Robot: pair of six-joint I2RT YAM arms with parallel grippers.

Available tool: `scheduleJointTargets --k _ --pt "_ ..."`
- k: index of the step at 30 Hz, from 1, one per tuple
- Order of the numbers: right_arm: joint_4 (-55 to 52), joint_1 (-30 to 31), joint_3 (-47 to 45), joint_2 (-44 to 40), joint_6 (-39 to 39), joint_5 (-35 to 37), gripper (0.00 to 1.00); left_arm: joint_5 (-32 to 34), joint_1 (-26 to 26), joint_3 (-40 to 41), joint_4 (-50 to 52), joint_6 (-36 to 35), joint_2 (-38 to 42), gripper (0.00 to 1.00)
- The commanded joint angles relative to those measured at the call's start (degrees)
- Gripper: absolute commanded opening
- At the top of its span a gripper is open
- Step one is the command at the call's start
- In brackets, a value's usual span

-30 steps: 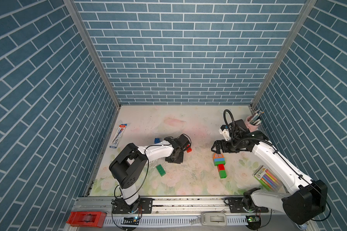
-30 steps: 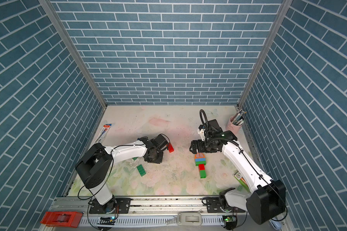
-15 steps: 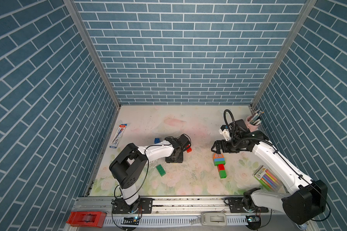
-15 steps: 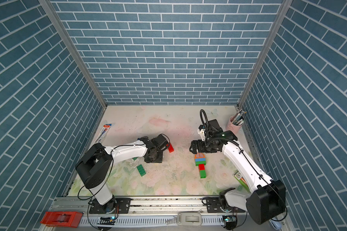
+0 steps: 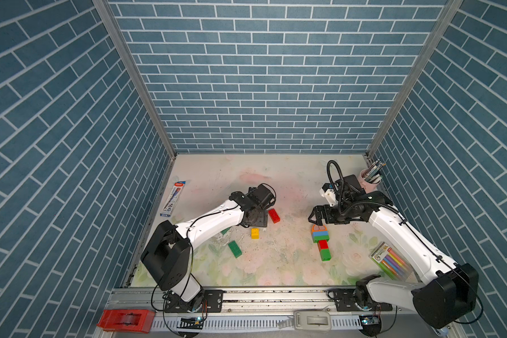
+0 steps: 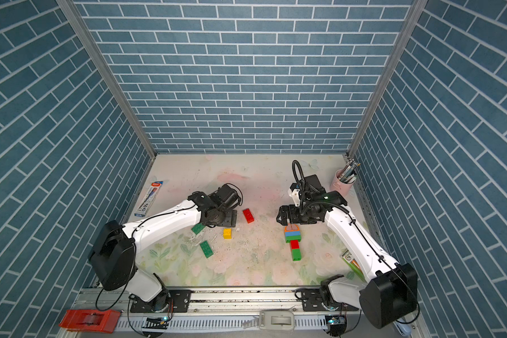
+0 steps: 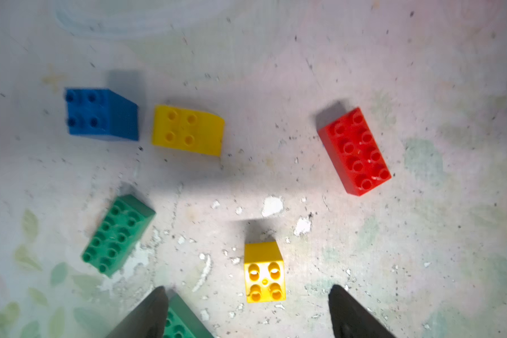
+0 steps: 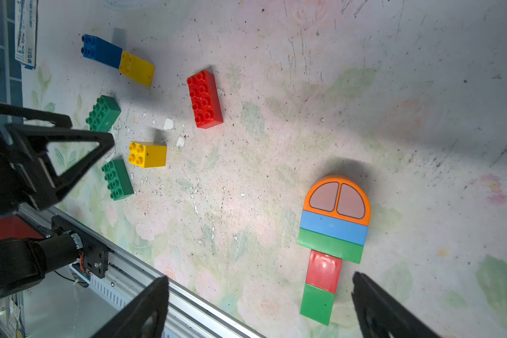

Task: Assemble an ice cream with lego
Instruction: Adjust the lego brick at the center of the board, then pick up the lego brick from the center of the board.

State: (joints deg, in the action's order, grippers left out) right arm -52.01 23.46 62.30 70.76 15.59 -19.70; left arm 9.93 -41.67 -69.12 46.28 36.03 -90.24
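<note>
At the far left a flat pen pack [image 5: 172,199] lies by the wall, no part of the job. Next come the loose bricks, all hard, glossy plastic with round studs, resting on the scuffed flowered mat [image 5: 275,181]. A blue cube [image 7: 100,115] sits just beside a yellow brick [image 7: 188,128] with one curved face. Below them are a green oblong [image 7: 117,234] and a second green oblong [image 7: 182,322], the latter partly hidden by a finger.

The left pincer [image 7: 248,288] hangs over them with its jaws well apart, holding nothing. A small yellow cube [image 7: 264,272] lies studs-up between the tips, touching neither. A red oblong [image 7: 354,150] lies further right.

The ice cream [image 8: 332,234] lies flat, well apart from the loose bricks. It has an orange dome with two dull pink panels, then a pale blue bar, a green bar, and a narrow red and green stick. The right pincer [image 8: 260,276] hovers near it, spread wide and empty.

The build looks nearly done, and the step in hand seems to be fetching another loose piece. The left pincer has just opened and is rising off the yellow cube, clear of the green oblong beside one finger.
</note>
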Motion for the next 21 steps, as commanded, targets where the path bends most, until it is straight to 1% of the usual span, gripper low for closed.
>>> scheduleJointTargets --k 1,6,9,12,15,21 --pt "-0.14 -0.19 2.09 -0.56 -1.18 -2.09 0.98 2.18 5.72 -2.04 3.49 -9.02 -0.52 0.88" --pt "0.38 -0.18 2.59 0.67 -1.71 -2.51 0.98 -0.27 12.97 -4.59 0.35 -14.8 -3.99 0.86" --pt "1.1 -0.17 2.49 1.56 -1.7 -2.92 0.98 -4.79 17.05 -5.39 -3.4 -16.21 -7.34 0.84" --pt "1.55 -0.17 2.47 2.32 -1.71 -3.48 0.98 -6.77 18.9 -7.44 -5.26 -17.84 -11.74 0.8" --pt "1.58 -0.2 2.57 2.55 -1.77 -3.41 0.98 -6.79 20.01 -9.75 -5.33 -18.71 -15.34 0.76" --pt "2.03 -0.17 2.31 2.7 -1.41 -3.59 0.98 -6.1 22.65 -10.77 -5.79 -19.3 -18.53 0.72"
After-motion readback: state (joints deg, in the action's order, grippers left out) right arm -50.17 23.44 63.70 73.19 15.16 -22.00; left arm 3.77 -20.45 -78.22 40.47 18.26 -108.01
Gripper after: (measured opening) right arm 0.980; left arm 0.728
